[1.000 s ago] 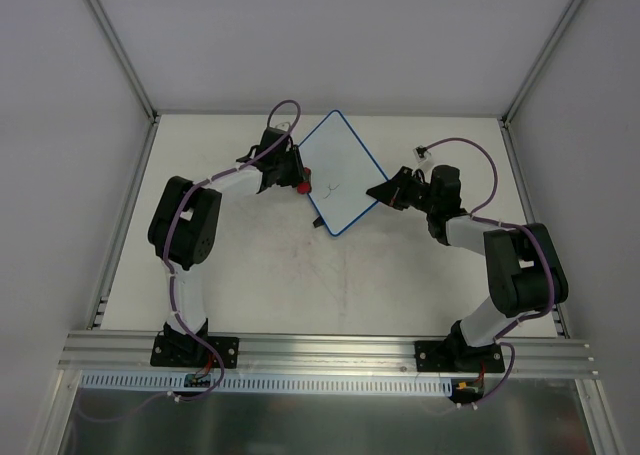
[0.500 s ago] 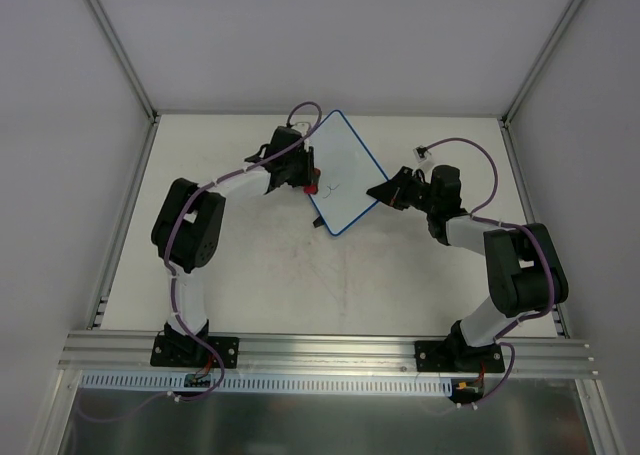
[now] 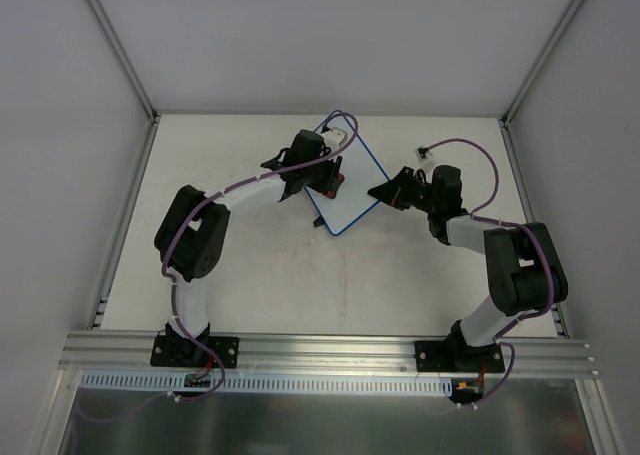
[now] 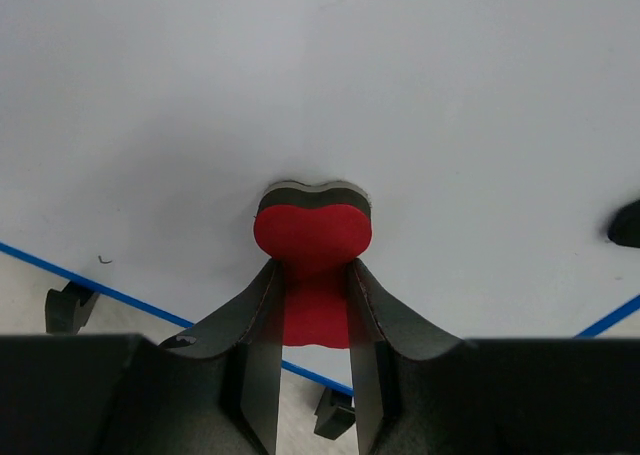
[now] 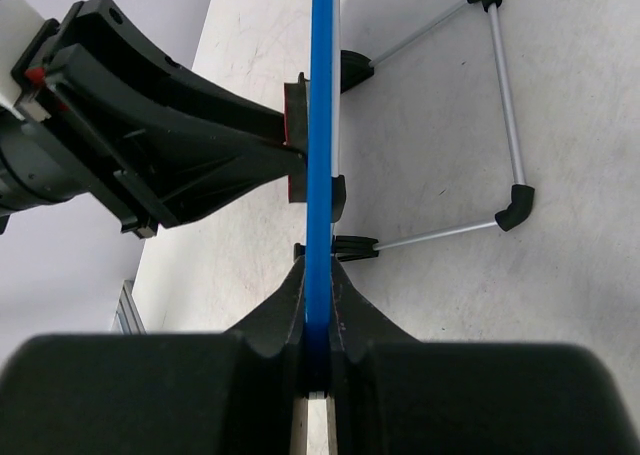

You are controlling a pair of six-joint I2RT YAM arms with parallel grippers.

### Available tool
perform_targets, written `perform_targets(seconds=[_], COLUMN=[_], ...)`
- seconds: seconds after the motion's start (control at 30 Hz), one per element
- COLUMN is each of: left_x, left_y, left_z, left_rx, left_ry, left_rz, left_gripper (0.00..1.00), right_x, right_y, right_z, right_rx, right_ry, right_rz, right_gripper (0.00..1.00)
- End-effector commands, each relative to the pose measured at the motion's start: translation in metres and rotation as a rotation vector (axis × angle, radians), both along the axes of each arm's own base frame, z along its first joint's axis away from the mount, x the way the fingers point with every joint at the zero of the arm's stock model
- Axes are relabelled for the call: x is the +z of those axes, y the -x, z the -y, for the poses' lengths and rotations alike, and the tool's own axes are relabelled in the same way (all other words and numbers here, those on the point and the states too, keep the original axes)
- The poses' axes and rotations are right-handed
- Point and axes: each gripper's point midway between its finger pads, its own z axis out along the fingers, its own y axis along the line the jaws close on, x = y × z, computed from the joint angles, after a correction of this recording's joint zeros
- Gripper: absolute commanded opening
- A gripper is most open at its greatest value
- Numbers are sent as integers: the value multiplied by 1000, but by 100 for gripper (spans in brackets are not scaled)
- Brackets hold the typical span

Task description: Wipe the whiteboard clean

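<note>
- Your whiteboard (image 4: 420, 95) is plain white with a thin blue rim (image 5: 322, 125), and has one tiny dark fleck at its near left.
- The eraser (image 4: 312, 237) is red, backed by a dark grey layer.
- You'll find the left gripper (image 4: 312, 270) and right gripper (image 5: 320, 310) both black.
- The cables (image 3: 466, 143) are purple.
- Your table (image 3: 250, 275) is off-white, with faint reddish smudges mid-surface.
- The stand (image 5: 505, 85) has silver rods and black corner caps.

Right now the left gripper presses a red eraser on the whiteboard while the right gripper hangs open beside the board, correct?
Not quite: the right gripper is shut on the blue rim of the whiteboard, as the right wrist view shows. The left gripper does press the red eraser on the board.
</note>
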Motion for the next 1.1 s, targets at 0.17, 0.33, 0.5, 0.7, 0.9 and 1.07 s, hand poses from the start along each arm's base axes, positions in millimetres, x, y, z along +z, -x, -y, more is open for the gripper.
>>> perform_targets(seconds=[0.17, 0.33, 0.5, 0.7, 0.9, 1.07], left_x=[-19, -24, -35, -47, -58, -77], left_y=[106, 101, 77, 61, 43, 35], left_z=[76, 71, 57, 34, 10, -2], left_rx=[-485, -436, -278, -108, 85, 192], left_ry=[101, 64, 44, 60, 85, 79], left_rz=[-130, -119, -158, -232, -249, -266], left_gripper=[0, 0, 0, 0, 0, 0], right_x=[10, 10, 10, 10, 12, 12], right_y=[15, 14, 15, 14, 15, 15], right_z=[-26, -25, -26, -25, -25, -25], right_rx=[161, 159, 163, 156, 153, 148], right_ry=[0, 0, 1, 0, -1, -2], right_rz=[83, 82, 84, 81, 91, 90], right_gripper=[0, 0, 0, 0, 0, 0])
